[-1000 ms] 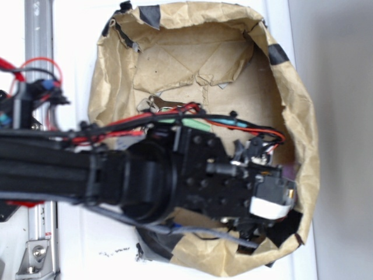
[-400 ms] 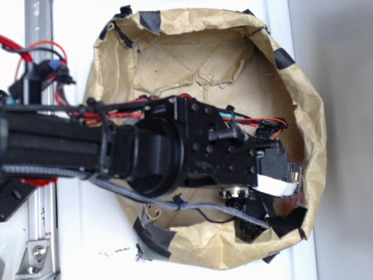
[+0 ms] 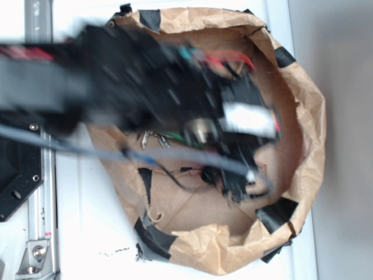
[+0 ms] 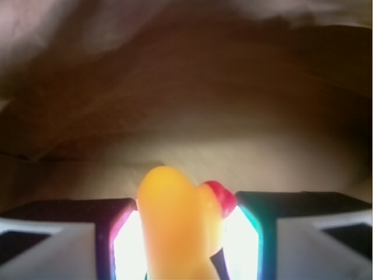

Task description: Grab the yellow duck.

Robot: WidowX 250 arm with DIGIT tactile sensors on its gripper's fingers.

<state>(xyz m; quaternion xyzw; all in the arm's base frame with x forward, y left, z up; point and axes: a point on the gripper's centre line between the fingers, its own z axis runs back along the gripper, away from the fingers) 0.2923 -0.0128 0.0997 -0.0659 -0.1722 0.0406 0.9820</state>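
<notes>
In the wrist view the yellow duck (image 4: pixel 175 221) fills the gap between my two fingers, its red-orange beak (image 4: pixel 220 195) turned toward the right finger (image 4: pixel 291 204). My gripper (image 4: pixel 186 207) is shut on the duck, and the left finger (image 4: pixel 70 213) presses its other side. Brown paper (image 4: pixel 186 87) fills the background, blurred. In the exterior view the arm (image 3: pixel 145 81) is smeared by motion and reaches from the left into the brown paper bag (image 3: pixel 306 116). The gripper's end hangs inside the bag, and the duck is hidden there by the arm.
The bag's crumpled rim is patched with black tape (image 3: pixel 277 213) and stands up all round the gripper. Small metal pieces (image 3: pixel 152 139) lie on the bag's floor below the arm. A metal rail (image 3: pixel 39 233) runs along the left edge.
The arm has swung toward the top of the exterior image and is now motion-blurred. More of the bag's lower floor is uncovered.
</notes>
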